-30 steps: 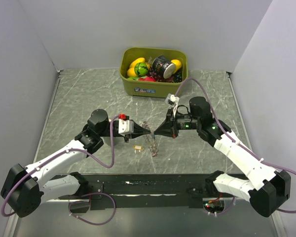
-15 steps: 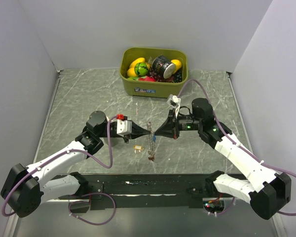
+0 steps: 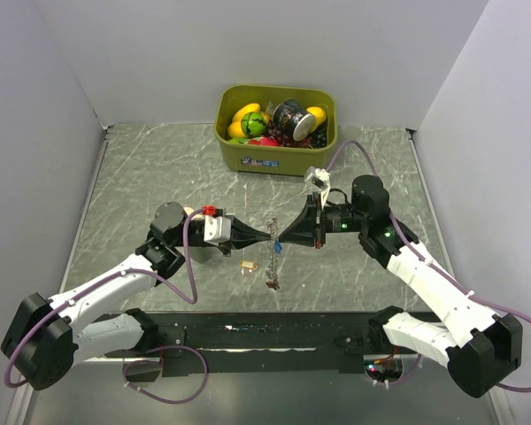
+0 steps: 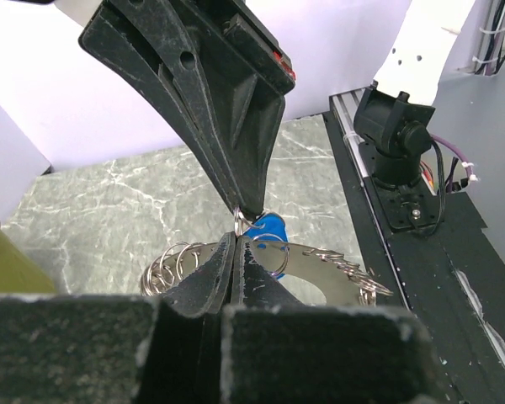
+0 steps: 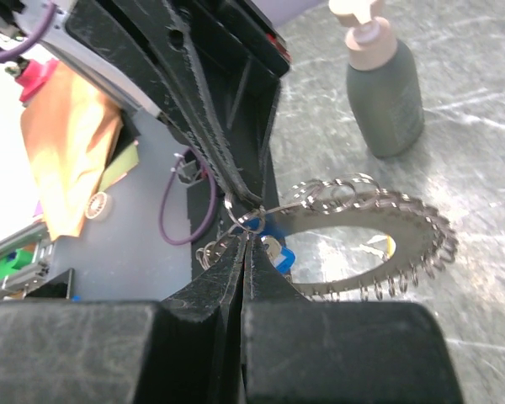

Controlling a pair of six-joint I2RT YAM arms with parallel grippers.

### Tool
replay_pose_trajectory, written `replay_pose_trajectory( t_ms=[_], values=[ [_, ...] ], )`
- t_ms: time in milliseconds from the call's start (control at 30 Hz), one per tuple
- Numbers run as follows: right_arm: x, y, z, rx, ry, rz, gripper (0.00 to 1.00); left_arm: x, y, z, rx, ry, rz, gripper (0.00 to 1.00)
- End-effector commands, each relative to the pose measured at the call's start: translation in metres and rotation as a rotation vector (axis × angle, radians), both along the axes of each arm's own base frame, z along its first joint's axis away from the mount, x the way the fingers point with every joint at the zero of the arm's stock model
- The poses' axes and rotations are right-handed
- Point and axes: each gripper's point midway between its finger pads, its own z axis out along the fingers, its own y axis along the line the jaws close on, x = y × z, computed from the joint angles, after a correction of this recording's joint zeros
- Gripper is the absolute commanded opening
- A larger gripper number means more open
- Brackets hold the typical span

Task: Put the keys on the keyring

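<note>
Top external view, item by item.

Left gripper (image 3: 267, 236): jaws fully closed, tip pointing right, over the middle of the table (image 3: 142, 177). It pinches a small wire loop on the edge of the keyring (image 3: 272, 266).

Right gripper (image 3: 281, 239): jaws fully closed, tip pointing left, meeting the left tip point to point. Its tip sits at the same wire loop. Whether it grips the loop or the blue key (image 3: 275, 249) cannot be told.

Keyring: a silvery flat ring with small wire loops all round its rim. It hangs from the spot where the two tips meet and is seen edge-on from above. Both wrist views show it as a broad ellipse. Its lower end hangs well clear of the table.

Blue key: its tag is just beside the closed tips, against the keyring's rim.

Yellow key (image 3: 246, 264): lies on the table just left of the keyring, apart from it.

Bin (image 3: 223, 124): olive-green, at the far edge of the table, holding mixed coloured objects, well apart from both grippers.

Bottle (image 5: 385, 84): grey with a pale pump top, upright on the table, seen in the right wrist view.
</note>
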Motion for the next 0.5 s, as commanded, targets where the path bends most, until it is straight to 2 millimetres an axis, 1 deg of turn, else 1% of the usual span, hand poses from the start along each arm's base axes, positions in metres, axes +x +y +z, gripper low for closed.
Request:
replay_pose_trajectory(
  t_ms=[0,133,300,467],
  values=[
    [-0.0056,0.0001,0.0185,0.063,-0.052,0.038,0.00,-0.0111,0.0007,0.0234,-0.063,-0.074,-0.053,0.01],
    [-0.0055,0.0007,0.0133,0.060,-0.034,0.046,0.00,-0.0130,0.0014,0.0254,-0.069,-0.079,-0.058,0.01],
    [-0.0086,0.0016,0.0138,0.074,-0.029,0.075,0.00,-0.0155,0.0024,0.0280,-0.090,-0.075,-0.063,0.01],
    [-0.0072,-0.0021,0.0113,0.075,-0.017,0.066,0.00,-0.0170,0.0027,0.0273,-0.097,-0.070,-0.069,0.01]
  ],
)
